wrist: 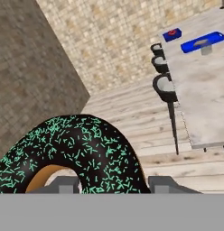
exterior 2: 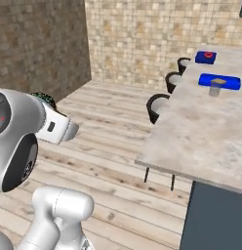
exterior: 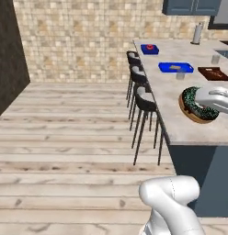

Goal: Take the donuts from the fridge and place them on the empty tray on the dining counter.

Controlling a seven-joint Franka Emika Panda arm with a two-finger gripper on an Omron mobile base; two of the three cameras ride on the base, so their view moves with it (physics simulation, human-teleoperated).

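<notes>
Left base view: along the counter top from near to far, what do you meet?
chocolate donut held at the gripper → blue tray with tan food → small blue tray holding the pink-red donut.

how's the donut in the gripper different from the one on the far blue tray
The chocolate donut has dark icing with green sprinkles; the pink-red donut looks plain. The chocolate one is held in the gripper, off the counter; the pink-red one lies flat on the small blue tray. Both are ring donuts.
</notes>
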